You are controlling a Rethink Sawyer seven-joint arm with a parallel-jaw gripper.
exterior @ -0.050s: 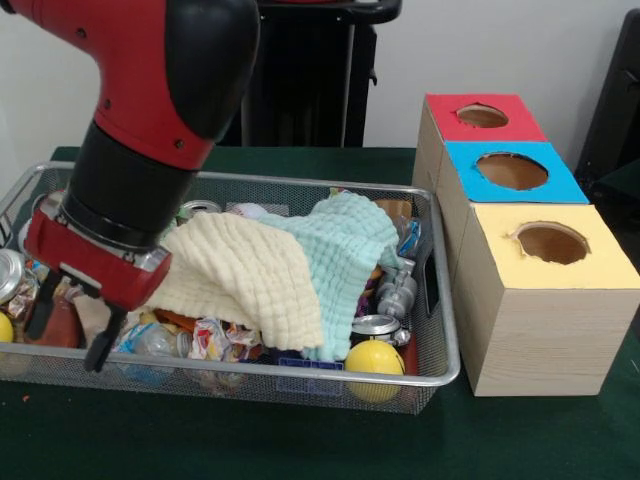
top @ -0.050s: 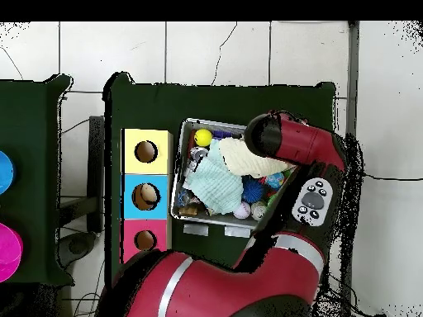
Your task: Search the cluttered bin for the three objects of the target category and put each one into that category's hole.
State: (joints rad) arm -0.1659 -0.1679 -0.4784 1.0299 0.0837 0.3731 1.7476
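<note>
Wire-mesh bin on green bench, packed w/ clutter. Top layer: cream cloth overlapping a pale mint cloth, together covering most of the middle. Visible round the edges: yellow ball at front corner nearest the boxes, drink can just behind it, another can at the opposite end, crinkled wrappers along the front wall. Target category not identifiable – which items count can't be told.

Box row beside the bin, touching end to end: yellow-top box nearest front, blue-top box in the middle, red-top box at back – each w/ one round hole.

Claw is low over the bin end farthest from the boxes; two dark fingers spread apart, nothing between them.
</note>
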